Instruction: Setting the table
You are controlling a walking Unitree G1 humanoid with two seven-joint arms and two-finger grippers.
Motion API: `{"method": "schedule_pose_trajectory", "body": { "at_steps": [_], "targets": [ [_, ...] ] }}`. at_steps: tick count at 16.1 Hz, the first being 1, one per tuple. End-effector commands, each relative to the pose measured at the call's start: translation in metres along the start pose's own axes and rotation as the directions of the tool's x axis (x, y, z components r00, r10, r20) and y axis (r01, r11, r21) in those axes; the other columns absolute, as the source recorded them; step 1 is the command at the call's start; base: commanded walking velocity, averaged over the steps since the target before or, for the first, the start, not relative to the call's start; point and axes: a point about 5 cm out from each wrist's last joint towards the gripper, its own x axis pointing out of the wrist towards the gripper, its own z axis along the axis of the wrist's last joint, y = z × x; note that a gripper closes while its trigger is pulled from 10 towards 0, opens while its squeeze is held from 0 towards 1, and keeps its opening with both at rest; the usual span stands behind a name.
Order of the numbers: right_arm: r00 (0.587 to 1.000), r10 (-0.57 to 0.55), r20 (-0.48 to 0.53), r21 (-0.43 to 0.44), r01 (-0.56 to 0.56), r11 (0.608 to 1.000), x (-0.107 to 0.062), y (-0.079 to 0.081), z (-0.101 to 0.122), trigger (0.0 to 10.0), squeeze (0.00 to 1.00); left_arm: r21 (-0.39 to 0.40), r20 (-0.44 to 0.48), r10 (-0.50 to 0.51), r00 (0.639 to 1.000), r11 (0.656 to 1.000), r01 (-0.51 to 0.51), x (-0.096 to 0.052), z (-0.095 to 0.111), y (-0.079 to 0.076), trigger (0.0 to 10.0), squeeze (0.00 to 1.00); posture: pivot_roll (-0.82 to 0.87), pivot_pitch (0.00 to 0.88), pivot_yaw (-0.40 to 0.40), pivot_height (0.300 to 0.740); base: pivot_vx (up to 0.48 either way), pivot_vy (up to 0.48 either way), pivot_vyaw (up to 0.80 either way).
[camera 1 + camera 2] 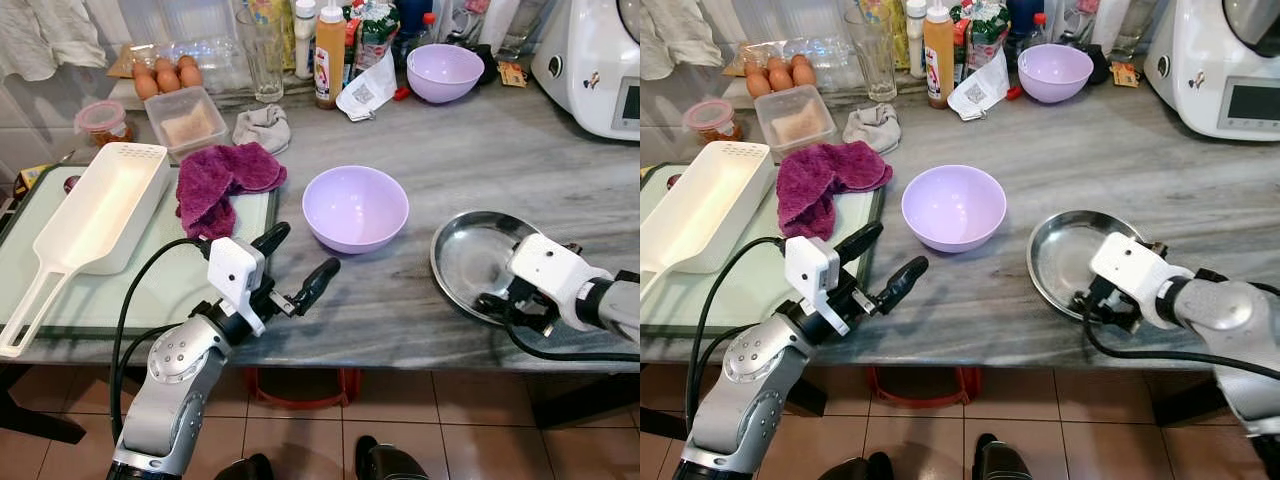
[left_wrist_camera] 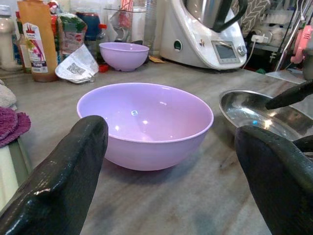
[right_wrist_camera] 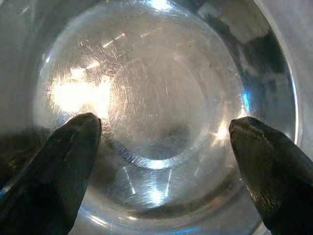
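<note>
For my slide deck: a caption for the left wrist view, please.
Open left gripper faces a lilac plastic bowl on the grey marble counter, round steel plate beside it.

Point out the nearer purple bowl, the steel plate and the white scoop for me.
Nearer purple bowl (image 1: 355, 207): left eye view, inside of the bowl.
Steel plate (image 1: 1065, 250): right eye view, bare flat centre.
White scoop (image 1: 105, 205): left eye view, inside of the scoop's body.
</note>
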Motion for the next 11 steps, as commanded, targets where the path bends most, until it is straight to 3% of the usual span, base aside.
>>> {"method": "schedule_pose_trajectory", "body": {
  "at_steps": [1, 10, 11],
  "targets": [
    [0.998, 0.041, -0.044, 0.031, -0.04, 0.999, 0.008, 0.012, -0.012, 10.0, 1.0, 0.009, -0.017, 0.007, 1.0, 1.0, -0.007, -0.001, -0.002, 0.001, 10.0, 0.0, -0.23, 0.205, 0.033, 0.74, 0.0, 0.0, 0.0],
    [0.992, 0.073, 0.102, 0.093, -0.083, 0.992, 0.016, 0.023, 0.014, 10.0, 1.0, 0.034, -0.028, 0.005, 1.0, 0.999, -0.004, -0.002, 0.0, 0.004, 10.0, 0.0, -0.22, 0.206, 0.037, 0.74, 0.0, 0.0, 0.0],
    [0.99, 0.076, 0.116, 0.1, -0.088, 0.991, 0.015, 0.023, 0.018, 10.0, 0.84, 0.037, -0.027, 0.004, 1.0, 0.999, -0.003, -0.001, 0.0, 0.004, 10.0, 0.0, -0.22, 0.206, 0.037, 0.74, 0.0, 0.0, 0.0]
  ]
}}
